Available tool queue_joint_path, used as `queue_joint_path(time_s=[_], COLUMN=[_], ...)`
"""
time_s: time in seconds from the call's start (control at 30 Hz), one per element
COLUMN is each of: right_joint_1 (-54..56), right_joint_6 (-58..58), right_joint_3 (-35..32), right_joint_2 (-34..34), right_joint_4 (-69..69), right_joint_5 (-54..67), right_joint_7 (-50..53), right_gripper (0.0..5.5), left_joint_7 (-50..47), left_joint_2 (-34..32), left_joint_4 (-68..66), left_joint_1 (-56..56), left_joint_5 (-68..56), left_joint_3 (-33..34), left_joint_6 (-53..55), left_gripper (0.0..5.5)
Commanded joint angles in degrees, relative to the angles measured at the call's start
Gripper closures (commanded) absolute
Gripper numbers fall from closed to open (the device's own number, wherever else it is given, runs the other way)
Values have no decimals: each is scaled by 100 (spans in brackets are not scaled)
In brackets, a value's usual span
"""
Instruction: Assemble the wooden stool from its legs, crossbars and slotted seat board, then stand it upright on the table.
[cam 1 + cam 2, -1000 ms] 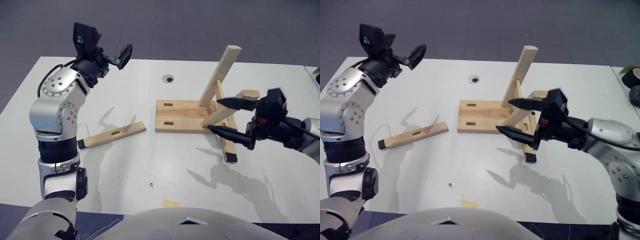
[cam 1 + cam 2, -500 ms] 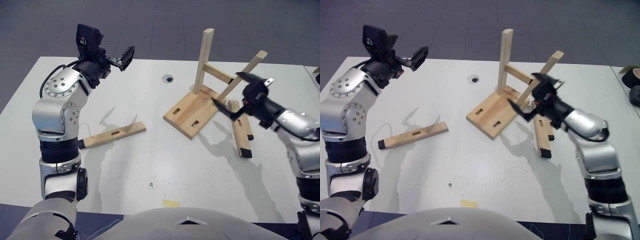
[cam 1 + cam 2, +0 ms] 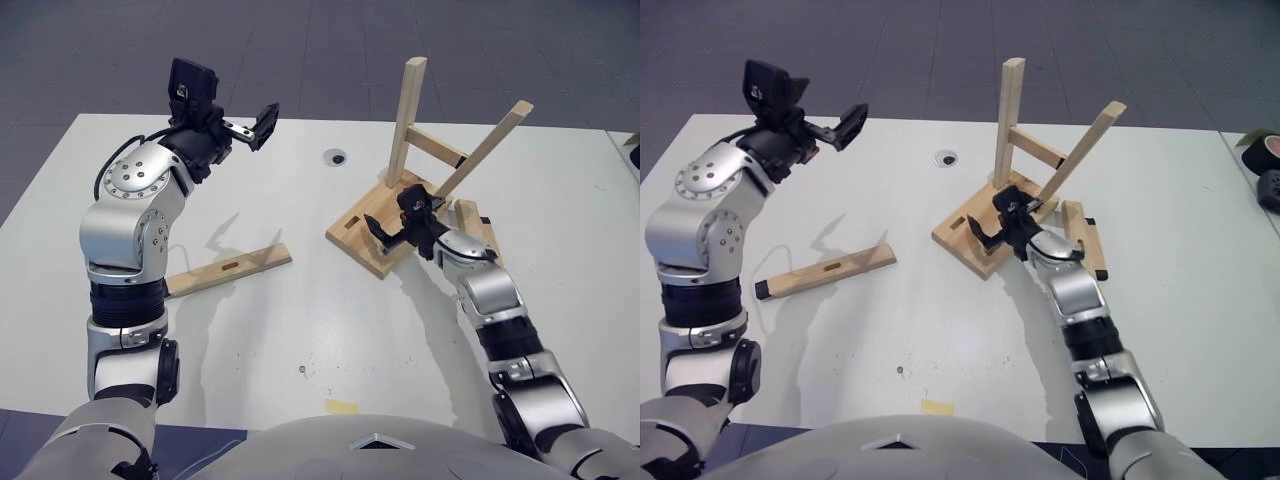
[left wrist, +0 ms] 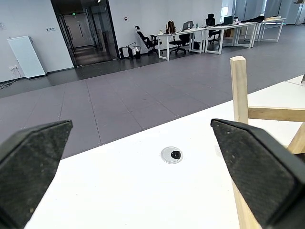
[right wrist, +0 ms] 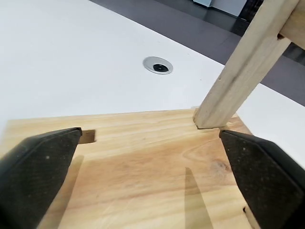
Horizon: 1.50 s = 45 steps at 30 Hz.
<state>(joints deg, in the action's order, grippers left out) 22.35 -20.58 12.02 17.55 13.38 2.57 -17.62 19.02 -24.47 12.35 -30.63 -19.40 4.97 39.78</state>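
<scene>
The board lies flat right of the bench's middle, turned askew, with one open slot showing toward its left edge. From its far side rise an upright leg and a leaning leg, joined by a crossbar. Another leg lies flat just beside the board, toward the right edge. A loose leg, slotted and black-capped, lies well apart toward the left edge.

The right pincer hovers low over the board's near right part, fingers spread wide with nothing between them. Its arm hides that corner, and the leaning leg stands close behind it. The left pincer is raised above the far left corner – wide open, empty.

A round grommet sits near the far edge – a yellow tape scrap at the near edge. Desks and chairs stand far off across grey floor.
</scene>
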Motion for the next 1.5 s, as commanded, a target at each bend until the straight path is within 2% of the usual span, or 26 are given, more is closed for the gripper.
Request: queue_joint_path(time_s=[0.03,0.13,0.23,0.37,0.5,0.57,0.73,0.83,1.0,1.1,1.23,1.4,1.5], right_joint_1=[567,446,-71,-863,-1614,-1798,-1815,-1977,-2151,-2141,-2061,-2012,-2010], right_joint_6=[217,-222,-792,-998,-1204,-1109,-930,-990,-1654,-1574,-1559,-1116,-765], right_joint_3=[247,459,885,1472,1437,1180,351,-418,-1760,-2230,-2811,-3506,-3582], right_joint_2=[-329,-374,-78,928,1719,1687,977,462,-248,-505,-481,168,506], right_joint_4=[1245,1413,639,-827,-2049,-2314,-2375,-3105,-4240,-4197,-3671,-2534,-1772], right_joint_5=[-497,-544,-409,-456,-357,-252,387,1399,3354,3578,3627,2948,2435], right_joint_7=[190,-228,-1173,-2253,-2629,-2444,-1911,-1861,-1215,-623,-91,215,268], right_gripper=[14,14,14,14,14,14,14,14,14,14,14,14,14], left_joint_7=[85,114,125,108,29,21,-3,37,-133,-325,-681,-854,-869], left_joint_2=[22,2,-14,0,18,10,47,58,-24,-9,131,79,35], left_joint_4=[26,5,20,67,182,283,259,231,211,99,101,212,268], left_joint_1=[36,37,69,111,282,408,386,323,372,190,213,648,821], left_joint_5=[74,102,107,142,195,204,256,255,219,234,351,615,615], left_joint_3=[-143,-156,-138,-148,-75,-78,-122,-105,356,677,893,828,965], left_joint_6=[-48,-74,-77,-75,-43,-27,-71,-77,-61,-185,-398,-609,-590], left_gripper=[10,10,10,10,10,10,10,10,10,10,10,10,10])
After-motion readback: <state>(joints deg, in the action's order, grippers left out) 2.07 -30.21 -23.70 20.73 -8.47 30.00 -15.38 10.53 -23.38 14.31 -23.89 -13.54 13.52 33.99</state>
